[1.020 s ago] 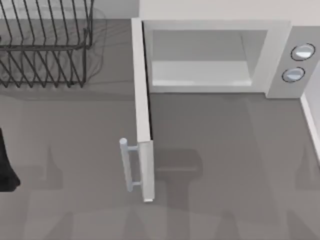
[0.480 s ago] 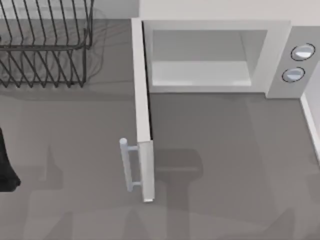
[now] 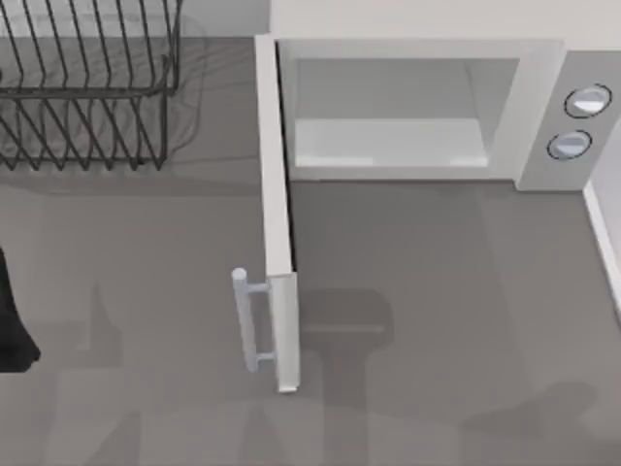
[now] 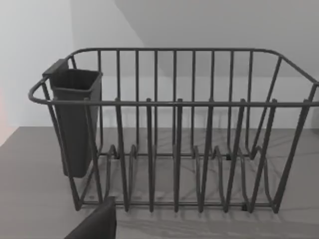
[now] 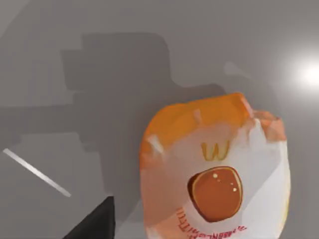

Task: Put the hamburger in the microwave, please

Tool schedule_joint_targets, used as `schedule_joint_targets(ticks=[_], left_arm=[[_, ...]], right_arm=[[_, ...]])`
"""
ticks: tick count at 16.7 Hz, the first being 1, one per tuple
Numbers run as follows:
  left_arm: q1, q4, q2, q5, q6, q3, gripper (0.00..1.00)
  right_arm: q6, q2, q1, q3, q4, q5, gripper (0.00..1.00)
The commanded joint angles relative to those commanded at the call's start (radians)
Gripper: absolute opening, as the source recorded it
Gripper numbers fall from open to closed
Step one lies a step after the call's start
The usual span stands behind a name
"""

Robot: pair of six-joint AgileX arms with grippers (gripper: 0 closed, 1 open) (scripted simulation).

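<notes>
- Microwave (image 3: 543,107): large white box appliance, set at the far right of the table in the top view; the side-hinged door (image 3: 277,223) is swung fully open and stands edge-on toward the near side; a light bar handle (image 3: 245,318) is carried on the door's outer face, near its free end; the pale cavity (image 3: 393,112) is exposed, and nothing is seen inside it; a grey panel with two round knobs (image 3: 579,121) is placed right of the cavity.
- Hamburger (image 5: 217,174): orange-brown item in a white wrapper, printed with a yellow "M", a round bun picture and red lettering; seen close up in the right wrist view, above the grey table; whether it rests on the table or is lifted off it cannot be told.
- Table (image 3: 437,262): plain grey surface; soft shadows are cast across its near part in the top view.
- Dish rack (image 4: 174,134): dark wire rack with upright dividers, set at the far left of the table, well apart from the microwave; a dark cutlery cup (image 4: 75,119) is hung on one end of it.
- Left arm (image 3: 12,325): a dark part is seen at the left edge of the top view; the wrist camera is faced toward the dish rack; how its gripper stands cannot be told.
- Right arm: the wrist camera is held directly over the hamburger; a dark corner of the gripper body (image 5: 94,224) is seen beside the hamburger; how far the gripper is open, and whether the hamburger is held by it, cannot be told.
</notes>
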Motion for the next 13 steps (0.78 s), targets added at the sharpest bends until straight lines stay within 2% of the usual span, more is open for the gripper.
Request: schedule_joint_targets(ticks=[5,10,13], left_arm=[[0.000,0.000,0.000,0.000,0.000,0.000,1.00],[0.000,0.000,0.000,0.000,0.000,0.000,1.00],[0.000,0.000,0.000,0.000,0.000,0.000,1.00]], right_arm=[[-0.100,0.150,-0.031,0.097,-0.108,-0.001,1.00],[-0.100,0.150,-0.026,0.093,-0.103,-0.001,1.00],[-0.098,0.188,-0.028,0.056,-0.033,-0.001,1.00]])
